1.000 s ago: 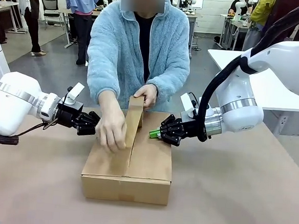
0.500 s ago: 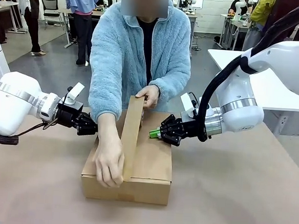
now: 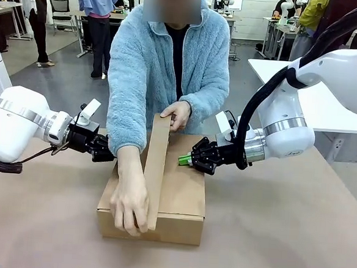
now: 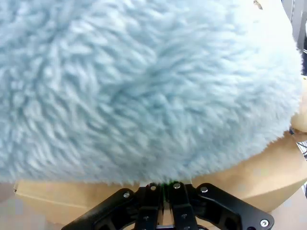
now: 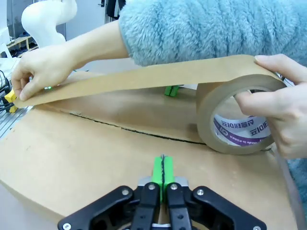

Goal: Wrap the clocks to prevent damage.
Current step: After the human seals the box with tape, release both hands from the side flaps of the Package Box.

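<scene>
The clocks are hidden. A closed brown carton (image 3: pixel 180 198) sits mid-table. A person holds a brown tape roll (image 5: pixel 238 127) at the carton's far edge and stretches a tape strip (image 3: pixel 155 169) along the top seam. Their other hand (image 3: pixel 129 205) presses the strip's end over the near edge. My left gripper (image 3: pixel 108 155) is shut at the carton's far left corner, close under the person's fluffy blue sleeve (image 4: pixel 144 86). My right gripper (image 3: pixel 183 160) is shut with its green pads (image 5: pixel 163 168) touching the carton's top (image 5: pixel 72 148) on the right side.
The brown table (image 3: pixel 282 233) has free room on both sides of the carton and in front of it. A white table (image 3: pixel 330 105) stands behind my right arm. The person's torso is close behind the carton.
The person's hand has pulled the tape end from the middle of the carton's top to the near edge and onto the front face. Both arms have stayed still.
</scene>
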